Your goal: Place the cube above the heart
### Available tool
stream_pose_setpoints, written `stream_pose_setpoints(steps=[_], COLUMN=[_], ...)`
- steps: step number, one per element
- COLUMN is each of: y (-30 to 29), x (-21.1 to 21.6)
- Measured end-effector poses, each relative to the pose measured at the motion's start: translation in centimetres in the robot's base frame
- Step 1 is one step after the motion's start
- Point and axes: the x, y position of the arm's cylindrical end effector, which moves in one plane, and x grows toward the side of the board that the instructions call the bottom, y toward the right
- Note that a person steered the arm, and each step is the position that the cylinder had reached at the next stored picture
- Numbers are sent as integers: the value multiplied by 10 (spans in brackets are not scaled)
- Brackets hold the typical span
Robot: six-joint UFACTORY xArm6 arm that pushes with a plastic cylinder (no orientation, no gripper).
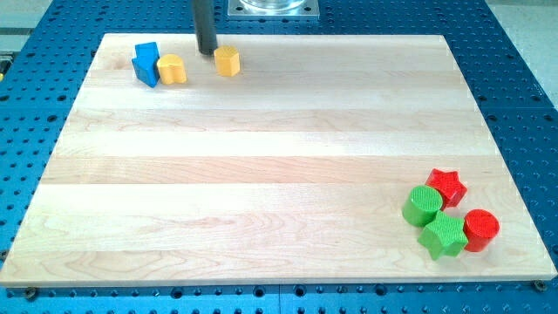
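A blue cube lies near the board's top left corner, with a blue triangular block touching it in front. A yellow heart sits right against the triangular block's right side. A second yellow block, roughly hexagonal, lies further right. My tip rests on the board near the top edge, between the heart and the hexagonal block. It is just left of the hexagonal block and up and to the right of the heart. It touches neither the cube nor the heart.
At the board's bottom right is a tight cluster: a red star, a green cylinder, a green star and a red cylinder. The wooden board lies on a blue perforated table.
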Motion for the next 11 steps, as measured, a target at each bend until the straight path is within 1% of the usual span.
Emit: stream_pose_setpoints(steps=[1, 2, 3, 4, 5, 6, 7, 9, 10, 11], y=[-36, -38, -72, -117, -117, -125, -149, -68, -72, -82], x=[8, 8, -31, -22, 19, 15, 24, 29, 31, 72])
